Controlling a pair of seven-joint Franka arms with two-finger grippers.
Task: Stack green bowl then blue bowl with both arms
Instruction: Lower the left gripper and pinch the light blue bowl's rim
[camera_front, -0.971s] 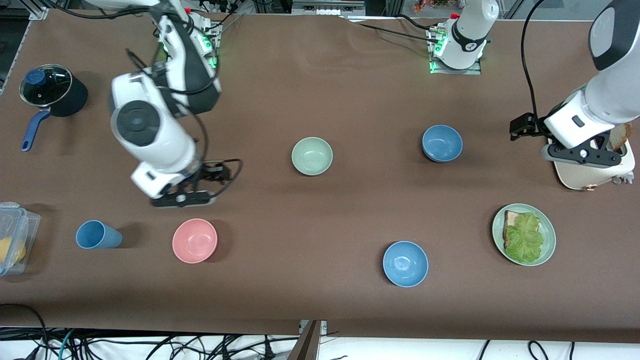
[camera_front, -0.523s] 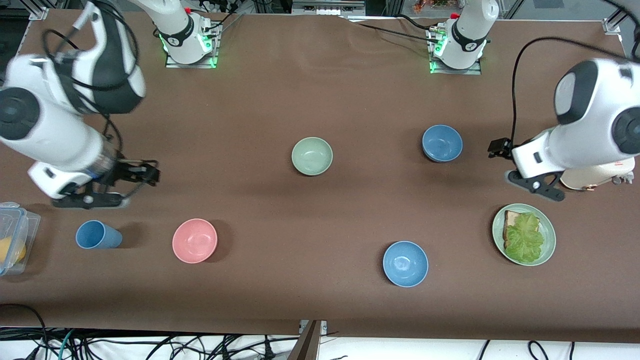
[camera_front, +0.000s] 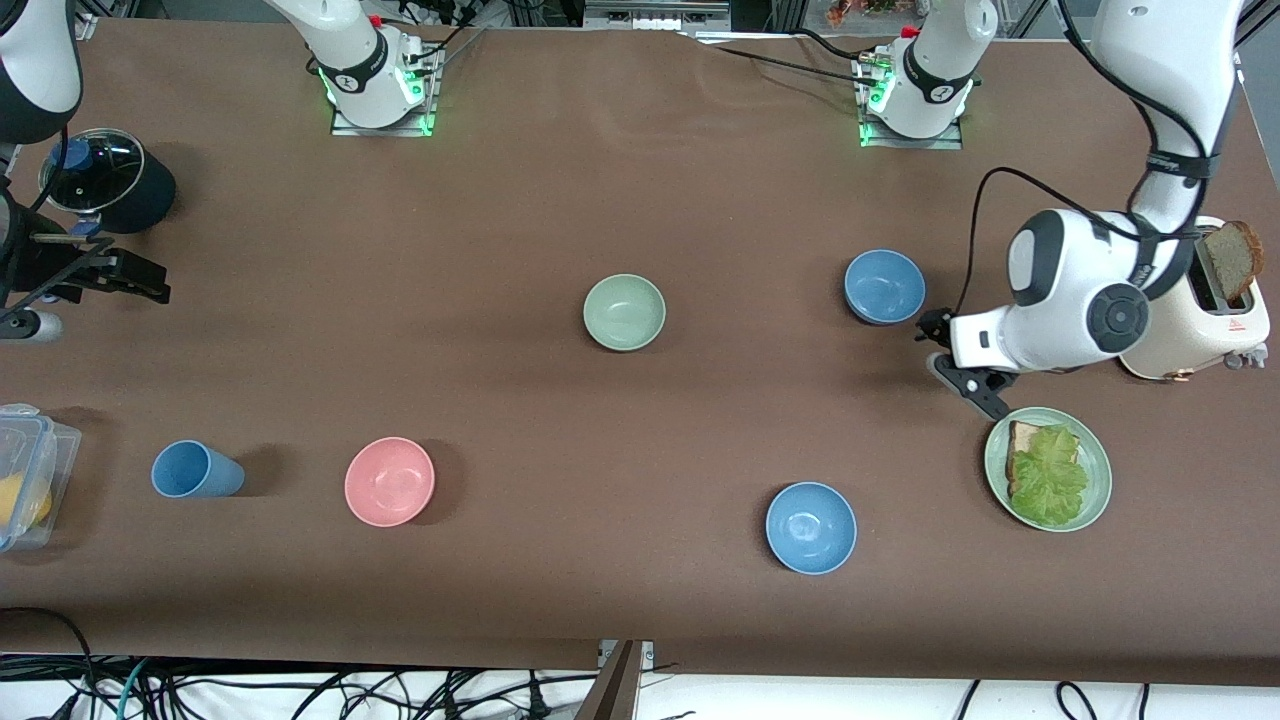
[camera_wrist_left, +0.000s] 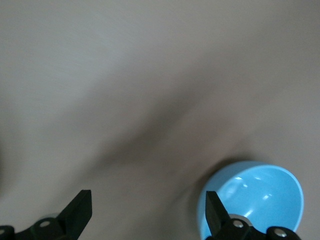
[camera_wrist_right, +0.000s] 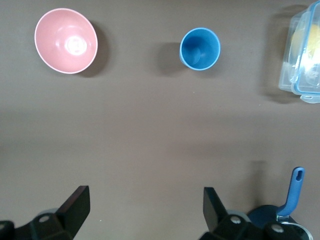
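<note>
Nearest the front camera, a brighter sky-blue bowl (camera_front: 811, 527) with a glossy inside is seen, not part of the task. Farther up the table (camera_front: 640, 180), the green bowl (camera_front: 624, 312) sits upright near the middle, and the blue bowl (camera_front: 884, 287) sits well apart from it toward the left arm's end; neither is touched.

Both are judged to be light, rigid, smooth-walled bowls, likely plastic or melamine, though that cannot be confirmed from here. A slip is to be expected on the curved wall, so the rim is best pinched with one finger inside and one outside.

The left gripper (camera_front: 962, 375) hangs over bare table between the blue bowl and a green plate (camera_front: 1094, 455), its fingers (camera_wrist_left: 80, 210) held wide apart and empty. The right gripper (camera_front: 60, 290) is held at the right arm's end beside a black pot (camera_front: 110, 185), its fingers (camera_wrist_right: 77, 205) likewise spread and empty.
</note>
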